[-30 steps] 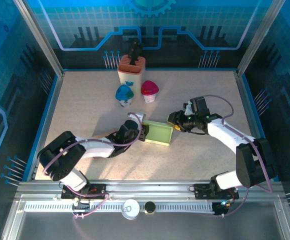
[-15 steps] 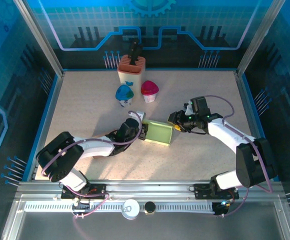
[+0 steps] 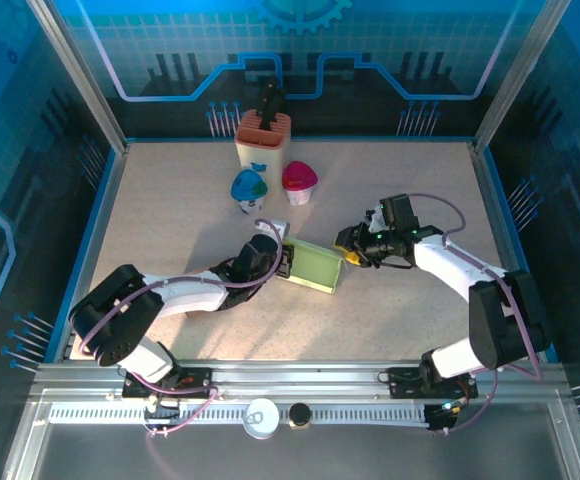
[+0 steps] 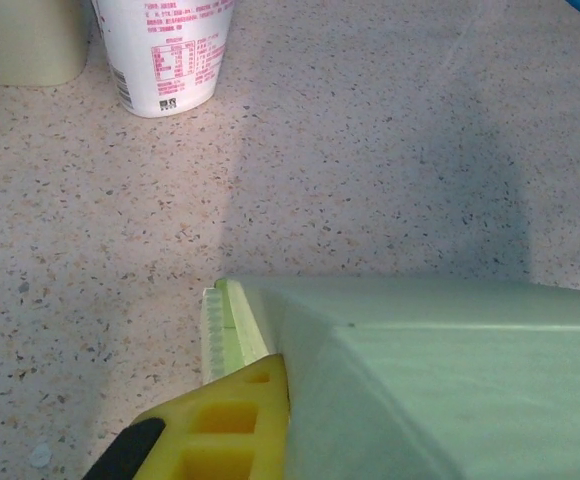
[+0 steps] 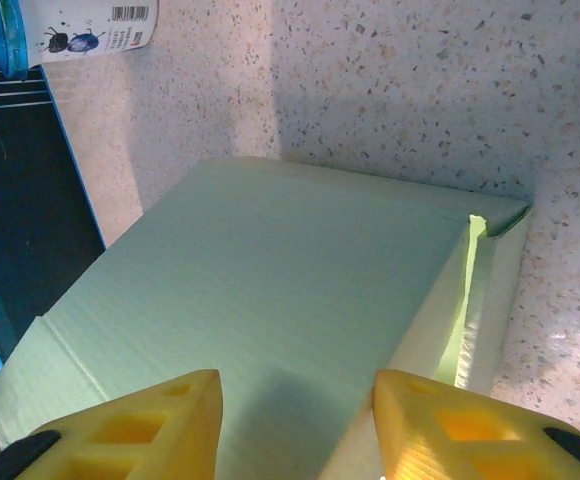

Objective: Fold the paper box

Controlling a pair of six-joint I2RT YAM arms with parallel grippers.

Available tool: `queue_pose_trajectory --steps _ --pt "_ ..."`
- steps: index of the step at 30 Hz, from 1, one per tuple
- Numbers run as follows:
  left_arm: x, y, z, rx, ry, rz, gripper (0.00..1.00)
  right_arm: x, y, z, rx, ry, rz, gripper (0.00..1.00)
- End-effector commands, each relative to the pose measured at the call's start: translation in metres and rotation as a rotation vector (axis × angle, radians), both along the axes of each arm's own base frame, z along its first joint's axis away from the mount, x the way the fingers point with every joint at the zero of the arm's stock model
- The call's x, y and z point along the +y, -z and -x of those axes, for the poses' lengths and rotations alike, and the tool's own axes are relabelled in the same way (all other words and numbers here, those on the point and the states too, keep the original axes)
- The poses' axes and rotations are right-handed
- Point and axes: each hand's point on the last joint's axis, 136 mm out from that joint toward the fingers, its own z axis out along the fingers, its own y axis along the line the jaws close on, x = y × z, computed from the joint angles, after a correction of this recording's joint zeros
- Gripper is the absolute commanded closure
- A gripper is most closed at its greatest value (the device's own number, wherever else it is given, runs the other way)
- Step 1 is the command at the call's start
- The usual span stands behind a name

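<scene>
paper box [image 3: 312, 268] between left pincer [image 3: 286, 261], right pincer [image 3: 350, 256]

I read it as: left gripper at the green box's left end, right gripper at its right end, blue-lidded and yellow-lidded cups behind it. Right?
Not yellow: in the top external view the second cup's lid is pink. The blue-lidded cup and pink-lidded cup stand behind the green box, left gripper at its left end, right gripper at its right.

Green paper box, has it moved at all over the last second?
Yes, slightly: against the pink cup, which stayed put, the green paper box has shifted a little to the left in the top view.
</scene>
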Motion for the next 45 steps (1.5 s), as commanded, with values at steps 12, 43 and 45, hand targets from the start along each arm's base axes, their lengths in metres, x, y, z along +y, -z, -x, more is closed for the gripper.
queue_pose_trajectory --steps 12,43,45 --pt "-0.015 0.002 0.013 0.038 0.054 0.09 0.8 0.012 0.002 0.004 -0.048 -0.062 0.029 0.62" --pt "-0.001 0.019 0.067 0.267 0.095 0.174 0.32 0.014 0.014 0.01 -0.066 -0.059 0.132 0.71" --pt "0.0 0.019 0.069 0.281 0.094 0.175 0.28 0.014 0.014 0.01 -0.067 -0.059 0.136 0.71"
